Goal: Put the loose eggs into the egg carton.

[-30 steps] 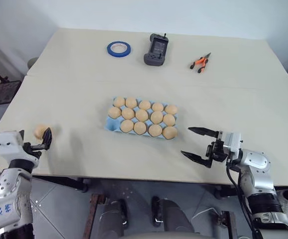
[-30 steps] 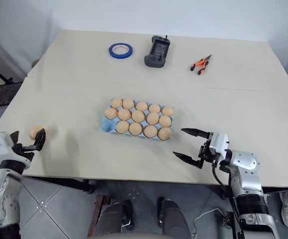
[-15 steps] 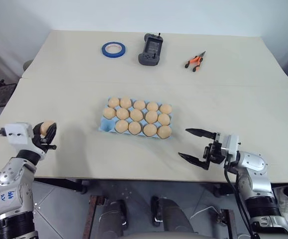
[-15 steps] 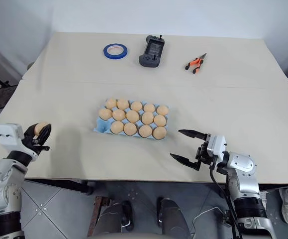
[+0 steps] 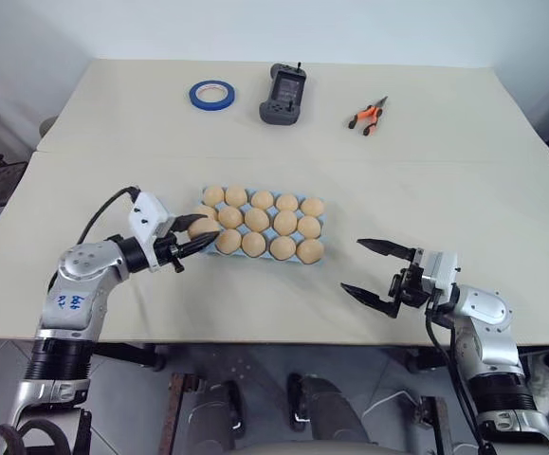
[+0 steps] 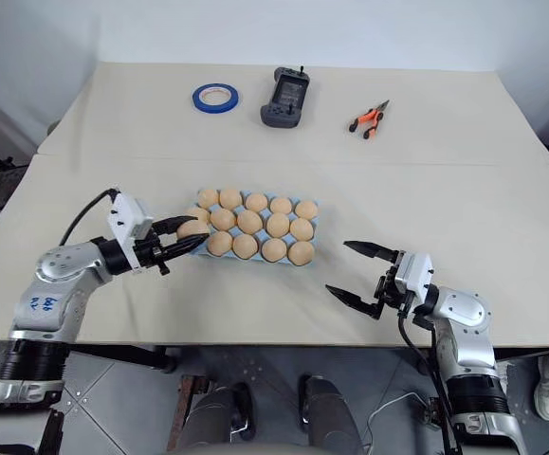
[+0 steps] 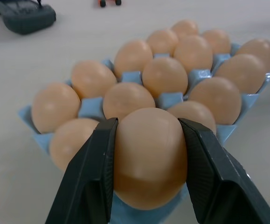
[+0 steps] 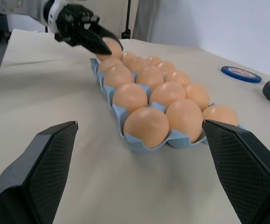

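Silver-grey arms, white wrist blocks, black cables, black ridged fingers (image 7: 90, 182).

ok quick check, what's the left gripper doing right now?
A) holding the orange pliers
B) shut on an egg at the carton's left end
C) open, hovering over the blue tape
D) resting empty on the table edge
B: the left gripper has both black fingers clamped on an egg, held at the left end of the egg carton, which looks otherwise nearly full.
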`<state>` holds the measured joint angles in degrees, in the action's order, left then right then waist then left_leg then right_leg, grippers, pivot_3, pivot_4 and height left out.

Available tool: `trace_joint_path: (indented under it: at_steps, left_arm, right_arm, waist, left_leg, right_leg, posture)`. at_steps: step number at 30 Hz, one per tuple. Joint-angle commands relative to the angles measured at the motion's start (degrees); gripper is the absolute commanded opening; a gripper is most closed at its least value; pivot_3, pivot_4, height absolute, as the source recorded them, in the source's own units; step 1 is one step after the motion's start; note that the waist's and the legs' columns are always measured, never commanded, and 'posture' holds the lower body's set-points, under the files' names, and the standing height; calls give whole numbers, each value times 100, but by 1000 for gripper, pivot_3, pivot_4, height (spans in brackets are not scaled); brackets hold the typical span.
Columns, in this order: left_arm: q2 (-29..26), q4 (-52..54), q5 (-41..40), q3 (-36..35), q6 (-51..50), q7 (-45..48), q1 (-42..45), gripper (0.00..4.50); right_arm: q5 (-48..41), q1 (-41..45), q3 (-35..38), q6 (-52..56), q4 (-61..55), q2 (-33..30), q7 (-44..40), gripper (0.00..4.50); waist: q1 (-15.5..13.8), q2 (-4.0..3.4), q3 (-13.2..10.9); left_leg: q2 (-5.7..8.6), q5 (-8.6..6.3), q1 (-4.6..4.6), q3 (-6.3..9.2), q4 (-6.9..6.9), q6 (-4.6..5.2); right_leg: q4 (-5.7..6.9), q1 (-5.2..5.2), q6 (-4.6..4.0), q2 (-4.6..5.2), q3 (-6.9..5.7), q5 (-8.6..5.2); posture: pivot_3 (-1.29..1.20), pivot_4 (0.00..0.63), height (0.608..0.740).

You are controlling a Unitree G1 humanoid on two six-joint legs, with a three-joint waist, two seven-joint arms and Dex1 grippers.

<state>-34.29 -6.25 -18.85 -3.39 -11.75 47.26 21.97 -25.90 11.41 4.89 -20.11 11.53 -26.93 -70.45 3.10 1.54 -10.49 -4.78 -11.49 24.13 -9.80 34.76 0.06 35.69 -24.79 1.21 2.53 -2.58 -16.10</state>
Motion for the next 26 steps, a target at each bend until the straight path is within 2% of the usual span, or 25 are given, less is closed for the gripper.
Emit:
trace_joint_path:
  at_steps: [1, 4, 6, 12, 17, 26]
  left_arm:
    - [40, -69, 2, -35, 134, 119, 82, 2862]
    - [30, -47, 45, -69, 258, 153, 39, 3866]
    - [-46, 35, 40, -187, 350, 166, -61, 4487]
    - [-480, 163, -245, -696, 891, 753, -524, 4487]
    - [-722, -27, -133, -871, 1271, 1038, -904, 4487]
    - [-716, 320, -186, -980, 1114, 764, -1146, 4487]
  right_arm:
    - [-61, -124, 74, -45, -289, -3, 108, 4500]
    - [-60, -163, 61, -43, -320, -9, 142, 4500]
    - [-64, -161, 60, -36, -317, -22, 151, 4500]
    - [-111, -26, 112, 159, -221, -217, 43, 4500]
    - [-122, 83, 145, 351, -45, -454, -106, 4500]
    - [-57, 399, 164, 340, 223, -448, -92, 4500]
  waist:
    - [-6, 0, 0]
    - [0, 0, 0]
    - [5, 0, 0]
    - [18, -1, -1]
    - [-1, -1, -1]
    - [4, -2, -1]
  left_leg:
    - [-1, 1, 0, 6, 8, -2]
    - [-2, 1, 0, 15, 30, -2]
    - [1, 2, -2, 16, 35, 1]
    - [2, 5, -4, 17, 36, 3]
    - [2, 4, -2, 22, 27, 2]
    - [3, 3, 2, 22, 25, 4]
  right_leg:
    - [7, 2, -4, 0, -5, -3]
    - [18, 9, -6, 1, -10, -4]
    - [15, 16, -46, 3, -7, -27]
    - [17, 17, -61, 4, -4, -34]
    - [14, 14, -71, 8, -7, -40]
    - [-7, 19, -78, 12, -6, -44]
  posture:
    - [0, 150, 740]
    - [0, 150, 740]
    - [0, 150, 740]
    - [0, 150, 740]
    - [0, 150, 740]
    - [0, 150, 740]
